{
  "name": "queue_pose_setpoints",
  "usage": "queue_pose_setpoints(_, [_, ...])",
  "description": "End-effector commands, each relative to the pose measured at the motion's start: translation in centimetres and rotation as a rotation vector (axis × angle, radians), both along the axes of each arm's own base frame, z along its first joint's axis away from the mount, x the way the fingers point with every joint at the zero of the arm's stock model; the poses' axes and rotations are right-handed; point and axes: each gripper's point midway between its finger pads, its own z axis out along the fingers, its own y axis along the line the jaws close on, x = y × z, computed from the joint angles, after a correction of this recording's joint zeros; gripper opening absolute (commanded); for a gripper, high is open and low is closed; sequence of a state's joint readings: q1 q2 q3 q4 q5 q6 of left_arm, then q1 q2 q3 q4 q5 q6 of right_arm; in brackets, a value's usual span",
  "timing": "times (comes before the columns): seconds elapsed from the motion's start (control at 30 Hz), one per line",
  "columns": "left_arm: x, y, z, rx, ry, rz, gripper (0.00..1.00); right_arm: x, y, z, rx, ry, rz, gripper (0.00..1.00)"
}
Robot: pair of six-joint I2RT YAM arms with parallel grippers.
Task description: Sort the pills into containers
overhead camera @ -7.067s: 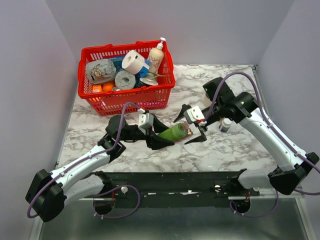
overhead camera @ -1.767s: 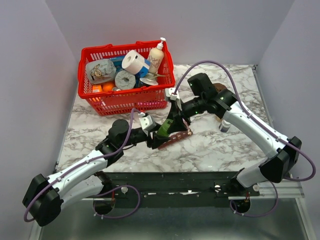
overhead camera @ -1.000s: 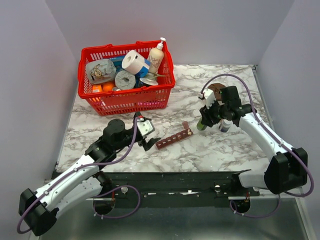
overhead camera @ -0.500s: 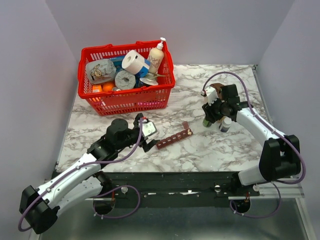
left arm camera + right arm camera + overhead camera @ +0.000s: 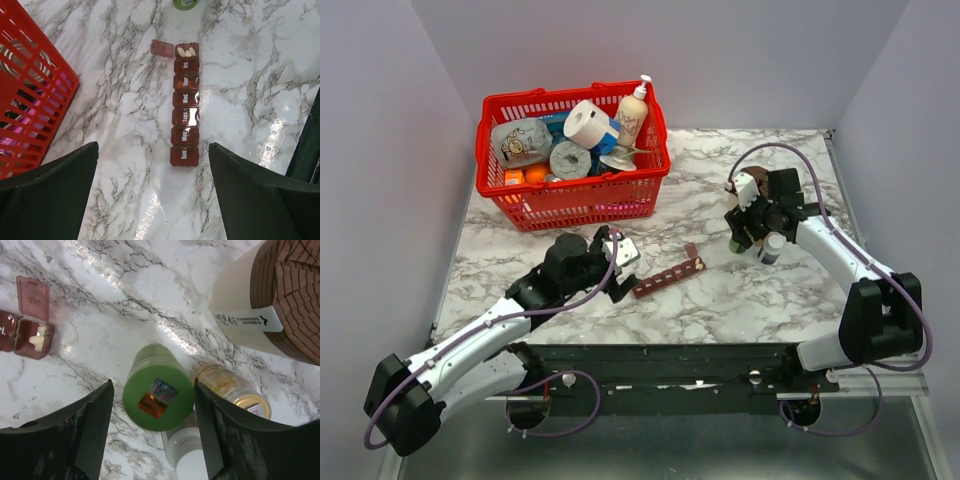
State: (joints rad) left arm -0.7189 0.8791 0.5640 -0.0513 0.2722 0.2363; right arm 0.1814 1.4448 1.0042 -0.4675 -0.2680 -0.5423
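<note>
The containers (image 5: 185, 102) are a dark red-brown strip of day-labelled compartments lying on the marble, also seen as containers (image 5: 667, 277) from above. The far end's lid (image 5: 161, 47) stands open over white pills (image 5: 186, 51), which show again as pills (image 5: 39, 336). My left gripper (image 5: 154, 146) is open just short of the strip's near end and holds nothing. A green bottle (image 5: 159, 390) stands upright between the fingers of my open right gripper (image 5: 152, 385), with a gap on each side.
A red basket (image 5: 570, 98) of groceries fills the back left, its wall (image 5: 30, 85) close on my left gripper's left. Beside the green bottle stand a big brown-capped jar (image 5: 270, 300), a small bottle of yellowish pills (image 5: 227, 385) and a white bottle (image 5: 190, 455).
My right gripper carried the green bottle a little right, set it by the other bottles and opened off it. My left gripper edged toward the strip, opening wider.
</note>
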Motion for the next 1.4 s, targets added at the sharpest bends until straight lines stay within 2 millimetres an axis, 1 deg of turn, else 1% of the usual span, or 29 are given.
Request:
queue_pose_setpoints(0.0, [0.5, -0.1, -0.8, 0.036, 0.013, -0.006, 0.99, -0.8, 1.2, 3.5, 0.063, -0.05, 0.079, 0.8])
queue_pose_setpoints(0.03, [0.3, -0.2, -1.6, 0.061, 0.033, -0.024, 0.99, -0.7, 1.4, 4.4, 0.072, -0.069, 0.091, 0.85])
queue_pose_setpoints(0.1, [0.3, -0.5, -1.9, 0.083, 0.04, -0.047, 0.99, -1.3, 2.0, 6.1, 0.1, -0.096, 0.129, 0.9])
queue_pose_setpoints(0.13, [0.2, -0.7, -2.6, 0.1, 0.062, -0.06, 0.99, -1.4, 2.3, 7.0, 0.112, -0.113, 0.144, 0.97])
queue_pose_setpoints(0.17, [0.1, -0.7, -2.8, 0.114, 0.062, -0.072, 0.99, -1.5, 2.6, 7.6, 0.124, -0.125, 0.163, 1.0])
queue_pose_setpoints(0.33, [0.6, -1.1, -3.5, 0.145, 0.062, -0.095, 0.98, -2.6, 4.7, 11.0, 0.229, -0.204, 0.266, 1.0])
queue_pose_setpoints(0.37, [0.6, -1.2, -3.6, 0.153, 0.062, -0.102, 0.98, -2.9, 5.2, 11.1, 0.268, -0.201, 0.277, 1.0])
queue_pose_setpoints(0.4, [0.9, -1.4, -3.4, 0.159, 0.05, -0.11, 0.98, -3.8, 6.7, 11.7, 0.358, -0.184, 0.327, 1.0])
queue_pose_setpoints(0.43, [1.0, -1.4, -4.2, 0.182, 0.071, -0.114, 0.97, -3.8, 7.7, 12.6, 0.422, -0.2, 0.354, 1.0])
queue_pose_setpoints(0.5, [1.3, -1.9, -4.1, 0.194, 0.081, -0.129, 0.95, -4.4, 9.1, 13.4, 0.517, -0.149, 0.397, 1.0])
queue_pose_setpoints(0.53, [1.2, -2.1, -5.0, 0.217, 0.112, -0.139, 0.95, -4.4, 10.0, 13.2, 0.574, -0.089, 0.419, 1.0])
queue_pose_setpoints(0.57, [1.3, -2.3, -5.3, 0.224, 0.125, -0.145, 0.94, -3.9, 10.3, 13.0, 0.598, -0.05, 0.403, 0.95])
queue_pose_setpoints(0.6, [1.6, -2.8, -5.0, 0.22, 0.125, -0.151, 0.93, -3.3, 10.5, 13.5, 0.623, -0.017, 0.371, 0.92])
queue_pose_setpoints(0.63, [1.6, -3.1, -5.8, 0.233, 0.153, -0.16, 0.92, -2.5, 10.6, 12.1, 0.626, 0.037, 0.343, 0.87])
queue_pose_setpoints(0.7, [1.7, -4.1, -5.8, 0.236, 0.157, -0.182, 0.9, -1.6, 10.5, 11.2, 0.627, 0.08, 0.288, 0.8])
queue_pose_setpoints(0.73, [1.7, -4.4, -6.6, 0.256, 0.175, -0.191, 0.9, -1.3, 10.6, 10.8, 0.63, 0.1, 0.273, 0.72])
queue_pose_setpoints(0.8, [1.6, -5.5, -6.8, 0.274, 0.176, -0.209, 0.89, -0.8, 10.6, 9.3, 0.633, 0.156, 0.229, 0.65])
queue_pose_setpoints(0.83, [1.6, -5.7, -7.9, 0.306, 0.197, -0.208, 0.89, -0.7, 10.5, 8.8, 0.632, 0.172, 0.214, 0.6])
queue_pose_setpoints(0.87, [1.5, -6.1, -8.3, 0.318, 0.204, -0.214, 0.88, -0.6, 10.5, 8.5, 0.63, 0.179, 0.202, 0.58])
queue_pose_setpoints(0.9, [1.3, -7.0, -8.1, 0.324, 0.196, -0.228, 0.88, -0.4, 10.4, 7.9, 0.624, 0.192, 0.186, 0.56])
queue_pose_setpoints(0.93, [1.3, -7.2, -9.2, 0.358, 0.207, -0.223, 0.88, -0.3, 10.4, 7.7, 0.622, 0.197, 0.177, 0.53])
queue_pose_setpoints(1.0, [1.0, -8.2, -9.5, 0.38, 0.199, -0.238, 0.87, -0.2, 10.4, 7.2, 0.624, 0.212, 0.171, 0.52])
queue_pose_setpoints(1.03, [0.9, -8.4, -10.6, 0.406, 0.214, -0.237, 0.87, -0.2, 10.4, 7.1, 0.625, 0.217, 0.17, 0.5])
queue_pose_setpoints(1.1, [1.5, -8.9, -10.9, 0.433, 0.211, -0.211, 0.84, -0.3, 10.5, 7.0, 0.63, 0.228, 0.167, 0.49])
queue_pose_setpoints(1.13, [1.2, -8.9, -12.1, 0.464, 0.232, -0.212, 0.83, -0.3, 10.5, 6.8, 0.632, 0.235, 0.165, 0.49])
queue_pose_setpoints(1.2, [1.9, -8.9, -12.5, 0.499, 0.217, -0.171, 0.8, -0.3, 10.5, 6.6, 0.629, 0.238, 0.162, 0.49])
queue_pose_setpoints(1.23, [2.1, -8.9, -13.1, 0.517, 0.216, -0.15, 0.79, -0.2, 10.4, 6.5, 0.625, 0.238, 0.159, 0.49])
queue_pose_setpoints(1.3, [2.7, -8.5, -13.5, 0.541, 0.199, -0.103, 0.78, -0.3, 10.4, 6.2, 0.624, 0.245, 0.155, 0.49])
queue_pose_setpoints(1.37, [3.0, -8.5, -13.6, 0.53, 0.182, -0.081, 0.77, -0.2, 10.3, 5.7, 0.618, 0.255, 0.146, 0.49])
